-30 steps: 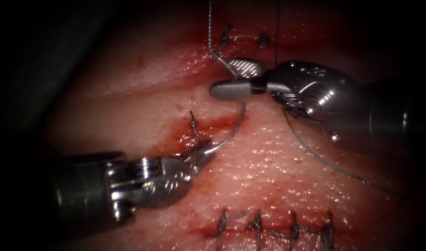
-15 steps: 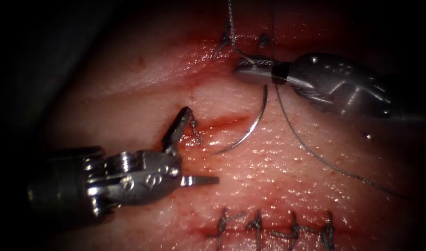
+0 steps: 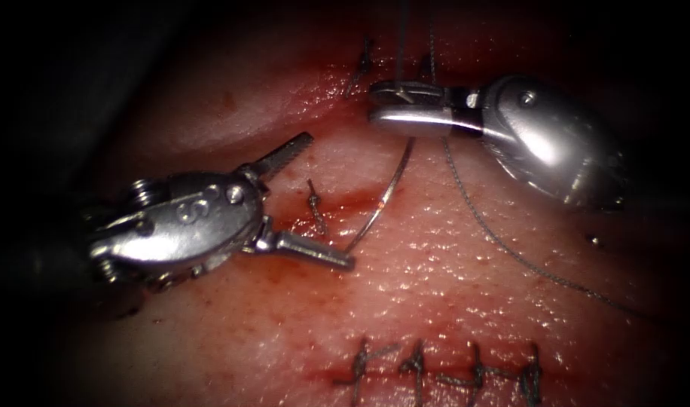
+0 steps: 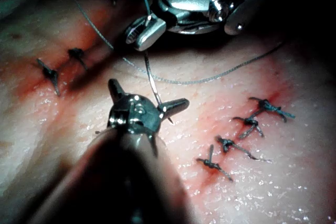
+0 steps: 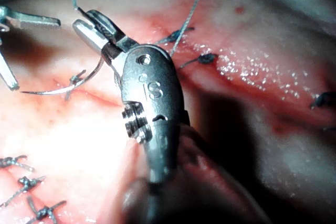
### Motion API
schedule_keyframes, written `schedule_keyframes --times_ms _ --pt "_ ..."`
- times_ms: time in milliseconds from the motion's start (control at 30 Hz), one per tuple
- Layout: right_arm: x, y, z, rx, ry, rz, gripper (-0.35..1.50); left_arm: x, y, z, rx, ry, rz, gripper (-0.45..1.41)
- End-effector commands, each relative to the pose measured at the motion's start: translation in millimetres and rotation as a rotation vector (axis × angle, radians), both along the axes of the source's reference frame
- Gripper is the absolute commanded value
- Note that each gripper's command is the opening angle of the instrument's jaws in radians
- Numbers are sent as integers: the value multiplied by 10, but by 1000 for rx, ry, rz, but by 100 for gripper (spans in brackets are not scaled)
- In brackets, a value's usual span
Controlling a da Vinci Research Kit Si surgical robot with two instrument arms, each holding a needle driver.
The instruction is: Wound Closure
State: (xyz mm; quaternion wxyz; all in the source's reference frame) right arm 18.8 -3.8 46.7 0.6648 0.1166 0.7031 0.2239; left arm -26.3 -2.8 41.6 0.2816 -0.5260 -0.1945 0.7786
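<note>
My right tool stands above the short cut, jaws shut on the curved needle near its thread end. From there the needle hangs free over the tissue and arcs down-left, its tip close to the lower jaw of my left tool. That tool lies left of the cut, jaws wide open and holding nothing. Thread trails from the needle's end up out of view. The left wrist view has the open left tool with the needle between it and the right tool. The right wrist view has the shut right tool and the needle.
One knotted stitch sits at the cut's left end, with red fluid around it. A row of several finished stitches closes another cut near the front. Two knotted stitches stand behind the right tool.
My left tool let go of the needle's tip end, opened wide and moved up-left. My right tool closed on the needle's thread end and carried it slightly up.
</note>
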Motion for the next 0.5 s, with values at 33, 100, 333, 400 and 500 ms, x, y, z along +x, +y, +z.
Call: schedule_keyframes --times_ms 33,100,333,400,500 --pt "12 -4 4 -15 23 -20 -35 -7 2 9 18 -14 5 109" --pt "14 -4 4 -33 33 -27 -35 -8 6 16 54 -40 14 108" --pt "17 -4 4 -100 62 -46 -35 -19 9 40 234 -168 87 96" --pt "18 -4 4 -112 61 -45 -35 -24 5 42 266 -177 116 96" --pt "20 -5 3 -131 67 -48 -35 -30 0 41 273 -192 159 94"
